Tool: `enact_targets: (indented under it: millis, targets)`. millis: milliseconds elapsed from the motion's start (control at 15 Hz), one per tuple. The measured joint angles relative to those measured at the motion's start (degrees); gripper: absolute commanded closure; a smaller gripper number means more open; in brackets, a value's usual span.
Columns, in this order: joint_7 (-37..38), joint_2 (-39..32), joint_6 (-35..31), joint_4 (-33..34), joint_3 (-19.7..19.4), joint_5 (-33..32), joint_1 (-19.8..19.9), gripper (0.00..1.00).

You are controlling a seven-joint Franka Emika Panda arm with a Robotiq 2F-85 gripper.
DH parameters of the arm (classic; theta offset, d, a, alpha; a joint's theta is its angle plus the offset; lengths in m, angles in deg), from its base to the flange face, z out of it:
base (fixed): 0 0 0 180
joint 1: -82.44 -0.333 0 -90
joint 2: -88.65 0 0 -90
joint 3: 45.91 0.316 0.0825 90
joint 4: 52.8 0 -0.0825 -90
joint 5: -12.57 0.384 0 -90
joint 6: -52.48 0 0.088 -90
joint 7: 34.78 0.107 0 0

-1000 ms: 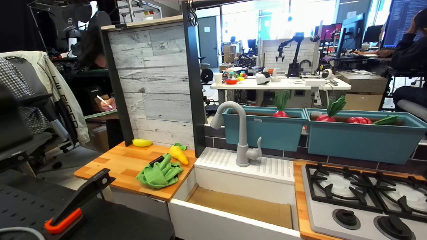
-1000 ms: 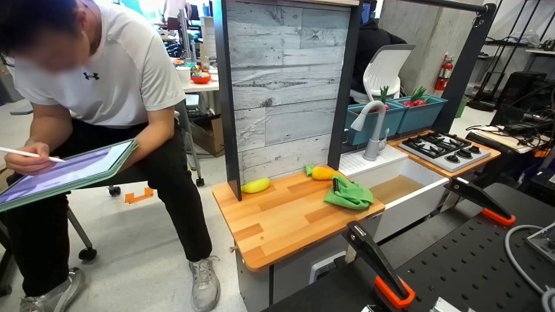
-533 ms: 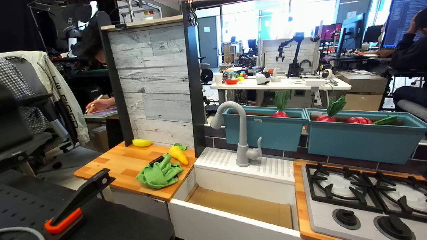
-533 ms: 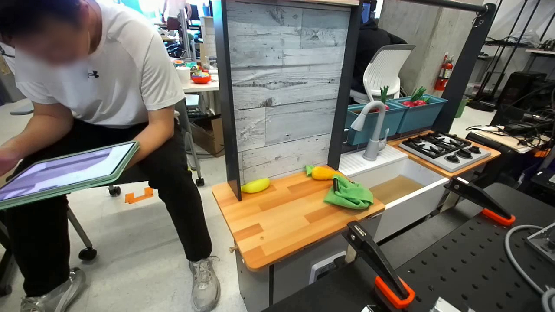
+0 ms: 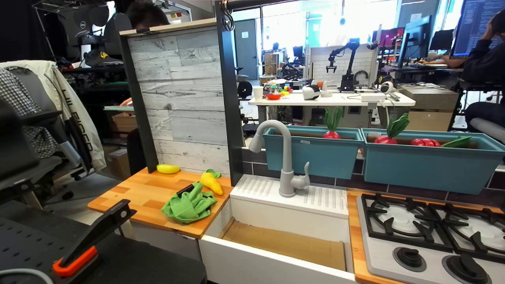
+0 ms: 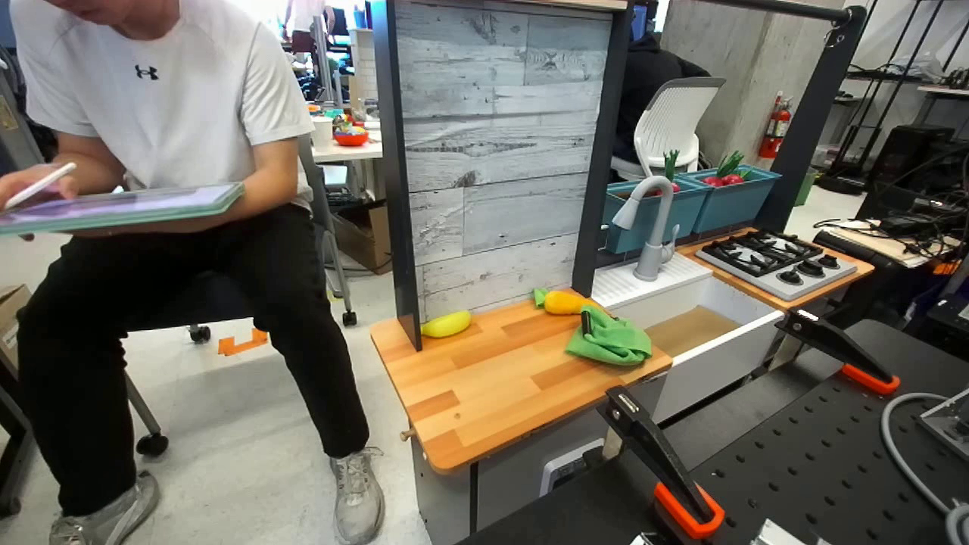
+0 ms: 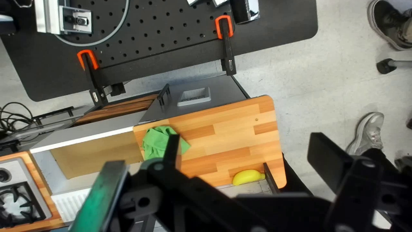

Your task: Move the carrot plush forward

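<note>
The carrot plush [image 5: 211, 184] is yellow-orange with a green leafy top. It lies on the wooden counter [image 5: 138, 193] against the base of the panel, and it also shows in an exterior view [image 6: 566, 303]. A crumpled green cloth [image 5: 189, 205] lies just in front of it. In the wrist view the carrot plush does not show; the gripper seems to cover that part of the counter. My gripper [image 7: 247, 149] is open and empty, its fingers wide apart, high above the counter. The gripper is out of view in both exterior views.
A yellow banana [image 7: 247, 177] lies by the panel foot [image 6: 415, 333]. A dark stick [image 6: 586, 324] pokes from the cloth. The sink [image 5: 272, 256], faucet [image 5: 287, 157] and stove [image 5: 418, 232] stand beside the counter. Clamps [image 6: 666, 462] rise at the table edge. A person [image 6: 174, 151] sits near.
The seated person has straightened up and raised the tablet. The carrot plush, cloth and banana have not moved.
</note>
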Motion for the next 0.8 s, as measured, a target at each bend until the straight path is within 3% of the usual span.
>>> enact_targets:
  millis: [533,800]
  targets:
    - [-2.4,-15.2,-20.4,-2.2,-3.2,-7.0,4.3,0.0]
    - [-4.5,-22.2,-24.2,-0.2,-6.2,-8.0,6.5,0.0]
